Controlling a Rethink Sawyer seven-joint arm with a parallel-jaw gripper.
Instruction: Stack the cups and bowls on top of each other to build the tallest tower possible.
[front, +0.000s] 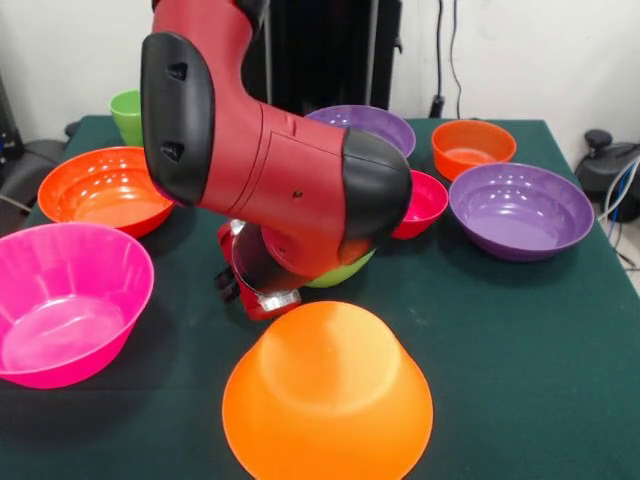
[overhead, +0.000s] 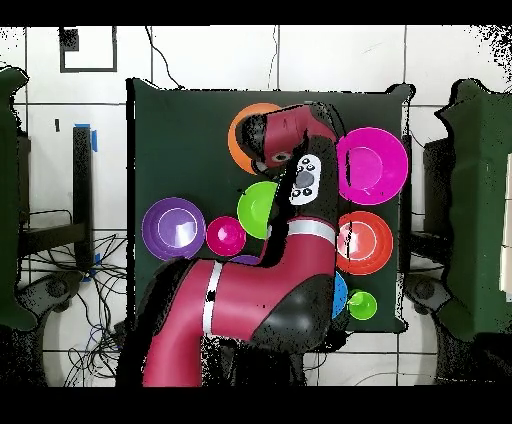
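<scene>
Standing rim-down at the near edge of the counter (front: 560, 330) in the front view is the large upturned orange bowl (front: 328, 395), its axis vertical, its flat base facing up and bare. Entry status: tower base laid, nothing stacked on it yet, by my reading. Just behind it the arm's wrist (front: 262, 283) hangs low over a green bowl (front: 345, 272), mostly hidden. The claw is masked by the arm; whether it is released or clenched cannot be told. Upright, mouths up: pink bowl (front: 68, 300) near left, red-orange bowl (front: 105, 188) behind it, light-green cup (front: 127, 113) far left, purple bowl (front: 520, 208) right, small red-orange bowl (front: 472, 146) far right, second purple bowl (front: 372, 125) far centre, magenta-red bowl (front: 425, 203) beside the arm.

Overhead view: the orange bowl (overhead: 242, 135) lies at the far side, the green bowl (overhead: 256, 208) mid-counter beside the wrist; a blue bowl (overhead: 340, 296) shows only as a sliver. Next move, likely: bring the claw round to the side of the orange bowl, leaving the green bowl where it is.
</scene>
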